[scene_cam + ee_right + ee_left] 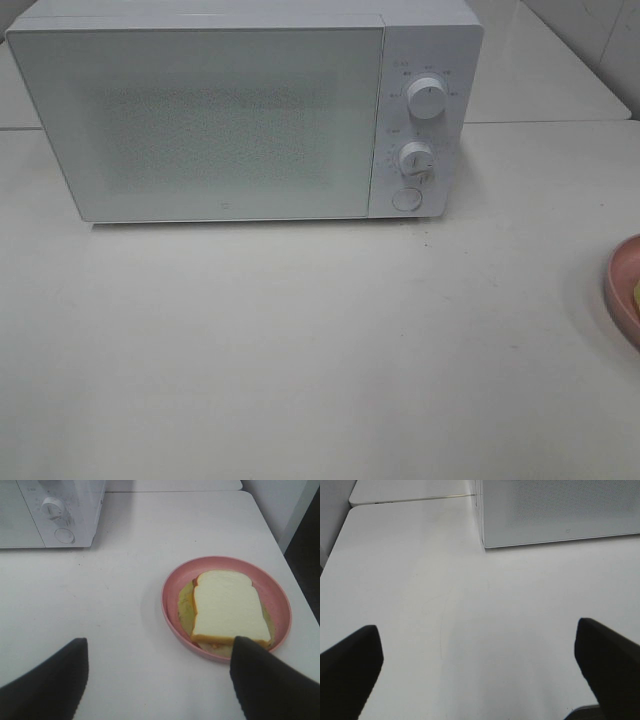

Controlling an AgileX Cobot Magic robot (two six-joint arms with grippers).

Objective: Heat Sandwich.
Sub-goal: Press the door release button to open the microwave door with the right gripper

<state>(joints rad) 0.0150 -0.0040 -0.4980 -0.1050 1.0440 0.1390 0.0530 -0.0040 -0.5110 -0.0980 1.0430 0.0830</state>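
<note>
White tabletop [300, 350], microwave [240, 120] at the back with its door shut, nothing else in the way.

Right gripper [160, 645]: jaws wide, nothing held, hovering above the table. Left gripper [477, 625]: jaws fully spread, also empty, over bare table and facing the microwave's lower front corner.

Key relation: the sandwich [227, 607] lies ahead of the right gripper, not centred between its fingers but offset toward the finger on the side away from the microwave. That finger covers the sandwich's near corner in the wrist view. It lies flat on the pink plate [172, 585], close to square, rounded crust end pointing away from the gripper, filling showing at the edges.

In the high view only a sliver of plate [622, 285] shows at the far right edge, well apart from the microwave and forward of it. Neither arm appears there.

Right arm is clearly nearer. Left has no view of the plate.

My read: nothing started. Door needs opening first. The round button [406, 198] under the two knobs looks like the release. After that the right arm has to shift sideways, away from the microwave, to centre on the plate or sandwich.
</note>
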